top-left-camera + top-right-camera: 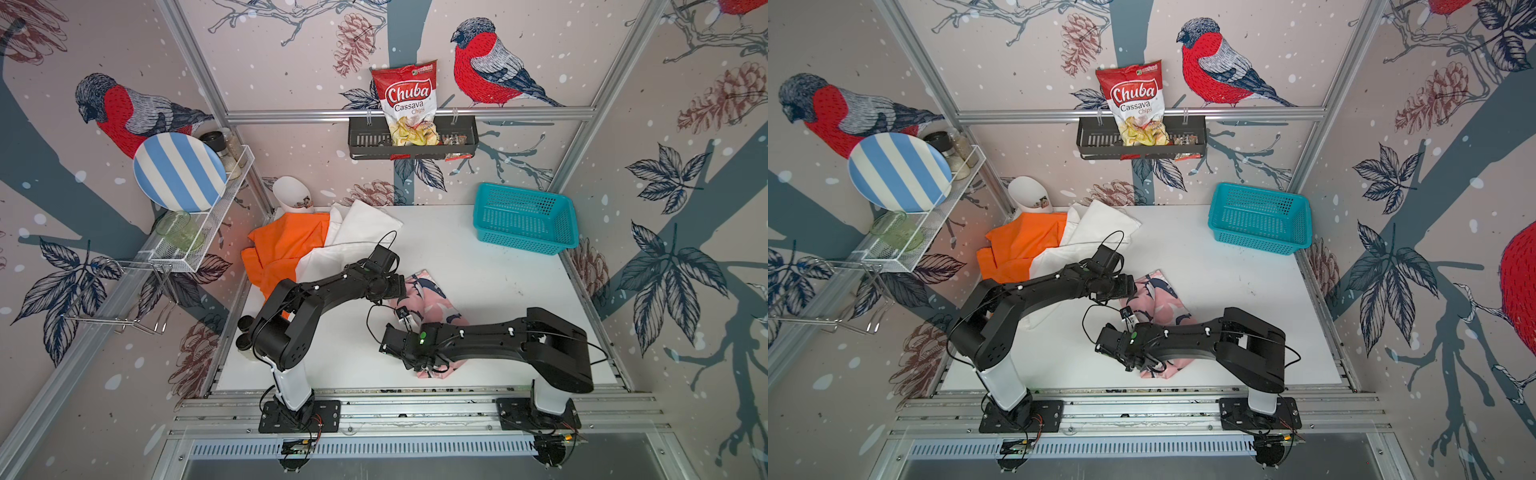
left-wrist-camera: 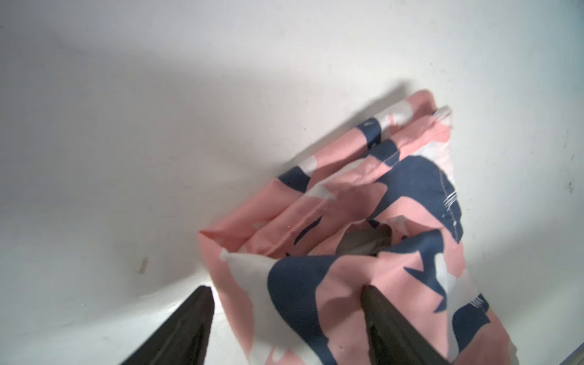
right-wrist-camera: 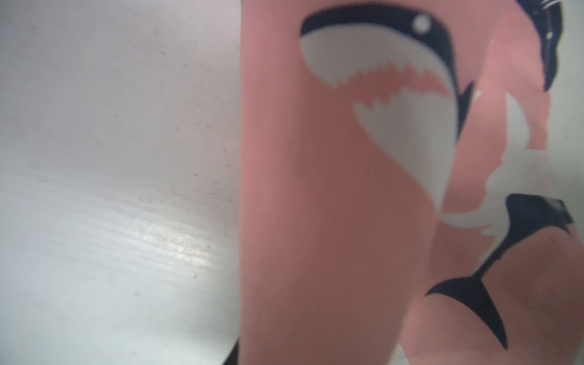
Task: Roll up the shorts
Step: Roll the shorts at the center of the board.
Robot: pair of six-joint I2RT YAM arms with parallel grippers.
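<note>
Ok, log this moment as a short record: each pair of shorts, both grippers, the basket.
pink shorts: mid-table, bunched lengthwise
white shorts: far left, loose, unrolled, touching orange shorts
orange shorts: far-left corner, loose, unrolled
left gripper: jaws open, astride an edge of pink shorts' far end
right gripper: over pink shorts' near end; jaws hidden by cloth
basket: teal, far right, upright

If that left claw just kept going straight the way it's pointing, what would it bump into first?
The pink shark-print shorts: they lie between the open fingers of the left gripper, seemingly touching one.
</note>
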